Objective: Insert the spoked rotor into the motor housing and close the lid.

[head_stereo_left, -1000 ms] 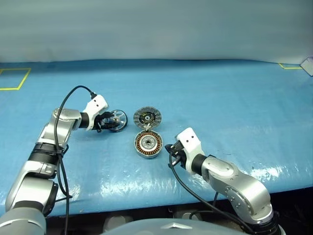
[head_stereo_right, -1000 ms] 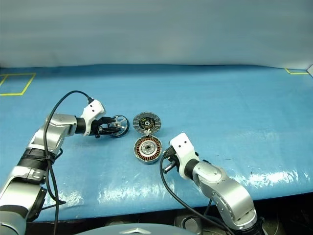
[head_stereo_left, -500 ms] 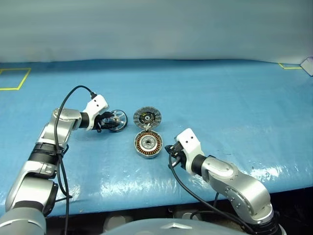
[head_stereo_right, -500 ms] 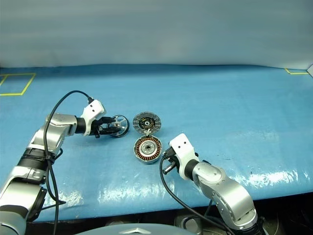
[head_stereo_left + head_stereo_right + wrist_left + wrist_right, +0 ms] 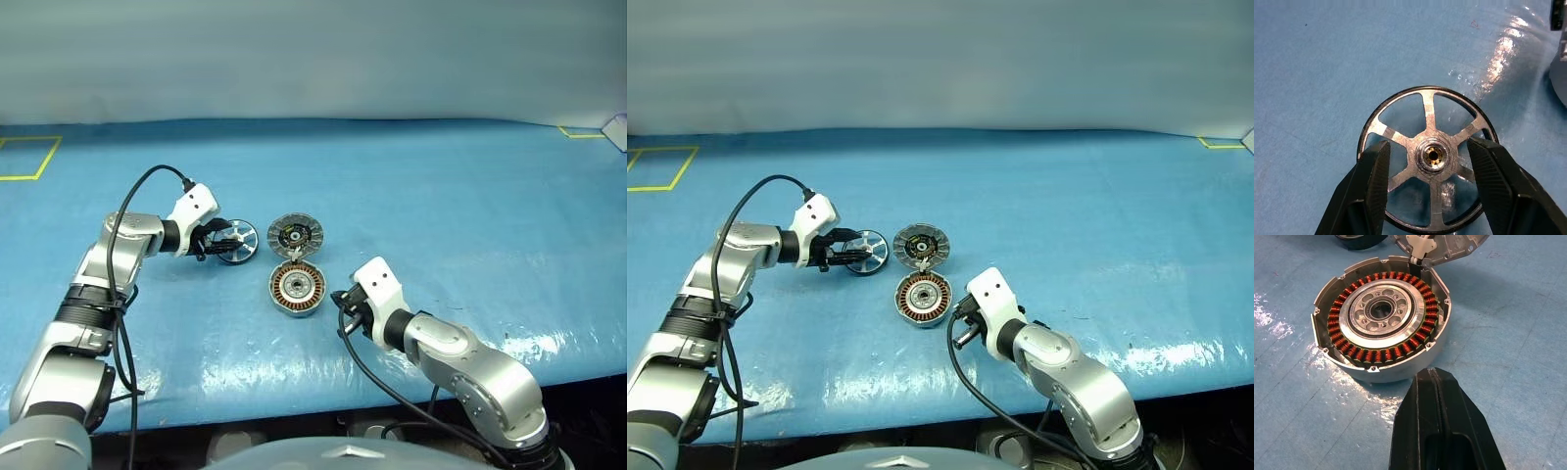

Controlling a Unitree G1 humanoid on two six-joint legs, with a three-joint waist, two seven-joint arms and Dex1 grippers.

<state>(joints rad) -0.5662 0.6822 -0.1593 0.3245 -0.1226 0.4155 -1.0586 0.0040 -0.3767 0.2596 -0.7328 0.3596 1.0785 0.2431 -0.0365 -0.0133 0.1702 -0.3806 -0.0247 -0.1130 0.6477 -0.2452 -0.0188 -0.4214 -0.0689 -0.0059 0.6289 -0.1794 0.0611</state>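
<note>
The spoked rotor (image 5: 1430, 156), black-rimmed with silver spokes, sits tilted up off the blue table, left of the lid. My left gripper (image 5: 219, 243) is half open over the spoked rotor (image 5: 237, 241), one finger (image 5: 1374, 171) on each side of the hub. The motor housing (image 5: 297, 288) lies open at the middle, and its copper windings (image 5: 1382, 325) show around the silver hub. The ribbed grey lid (image 5: 295, 235) stands open at its far edge. My right gripper (image 5: 1434, 374) is shut and empty, just right of the housing and near to me.
Blue sheeting covers the table (image 5: 441, 196). Yellow tape marks lie at the far left (image 5: 29, 157) and far right (image 5: 580, 132). A black cable (image 5: 137, 196) loops over my left arm. The table's front edge (image 5: 294, 416) runs close below my arms.
My left forearm has lifted very slightly, and the rotor's face shows a little more. The housing, the lid and my right arm have kept still.
</note>
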